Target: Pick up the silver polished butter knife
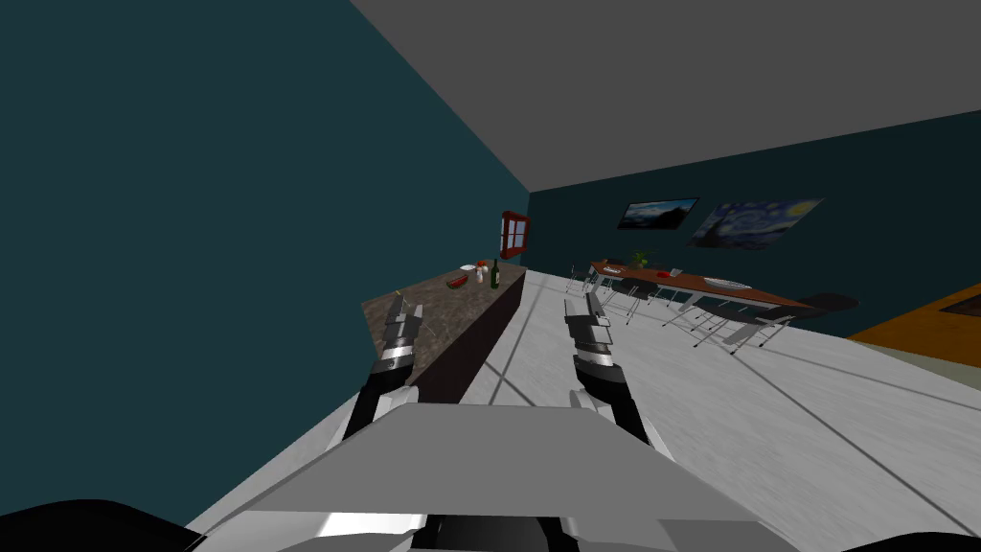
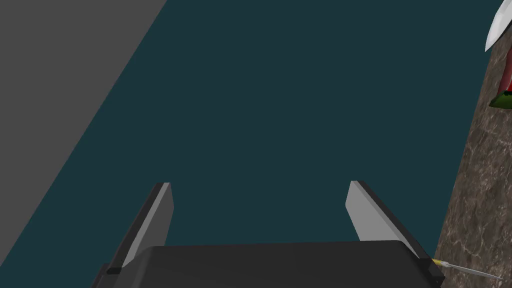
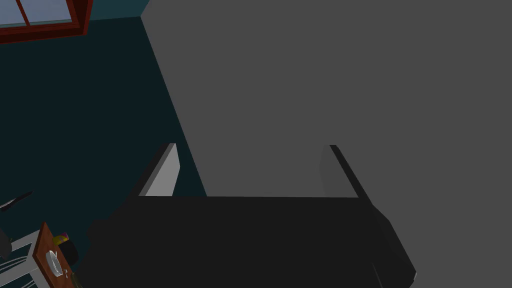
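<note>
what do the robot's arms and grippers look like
The left forearm and right forearm are banded: black segments near the chest, then light grey and dark rings toward the wrist. The left gripper and right gripper are each a dark boxy body with two thin, light grey, blade-like fingers edged in black. No cables or markings show.

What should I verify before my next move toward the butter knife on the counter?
1. Left gripper open: ok.
2. Right gripper open, empty: ok.
3. Butter knife found: ok, thin and silver, lying on the marbled counter beside the left gripper's body.
4. Knife between the left jaws: not ok; they face the teal wall.
5. Watermelon slice apart from the knife: ok.
</note>
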Tool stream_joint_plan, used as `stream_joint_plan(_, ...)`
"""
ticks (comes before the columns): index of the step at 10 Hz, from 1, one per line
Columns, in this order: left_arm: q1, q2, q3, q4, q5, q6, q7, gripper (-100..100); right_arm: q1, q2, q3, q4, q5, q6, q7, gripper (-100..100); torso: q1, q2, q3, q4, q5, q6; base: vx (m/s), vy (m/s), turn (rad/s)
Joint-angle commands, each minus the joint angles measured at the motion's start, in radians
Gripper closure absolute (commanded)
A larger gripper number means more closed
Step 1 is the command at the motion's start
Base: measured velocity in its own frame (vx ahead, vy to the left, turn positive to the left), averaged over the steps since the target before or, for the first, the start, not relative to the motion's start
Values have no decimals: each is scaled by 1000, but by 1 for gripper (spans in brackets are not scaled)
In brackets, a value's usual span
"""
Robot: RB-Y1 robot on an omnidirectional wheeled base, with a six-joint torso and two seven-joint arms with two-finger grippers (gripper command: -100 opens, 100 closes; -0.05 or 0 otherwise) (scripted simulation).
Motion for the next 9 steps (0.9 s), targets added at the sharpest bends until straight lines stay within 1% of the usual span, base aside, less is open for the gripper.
stream_joint_plan(1, 4, 38, 7, 4, 1, 9, -2, -100, 0, 0, 0, 0, 0, 0, 0, 0, 0, 0, 0, 0, 0, 0, 11, -7, -2)
stream_joint_plan(3, 14, 94, 25, 13, 3, 29, -5, -100, 0, 0, 0, 0, 0, 0, 0, 0, 0, -1, -1, 0, 0, 0, 32, -17, -1)
stream_joint_plan(5, 27, 147, 53, 27, 7, 59, -10, -100, 0, 0, 0, 0, 0, 0, 0, 0, -1, -3, -1, -1, 0, 0, 46, -30, -2)
stream_joint_plan(9, 64, 231, 131, 63, 16, 138, -22, -100, 0, 0, 0, 0, 0, 0, 0, 0, -3, -5, -3, -1, -1, 0, 71, -47, -6)
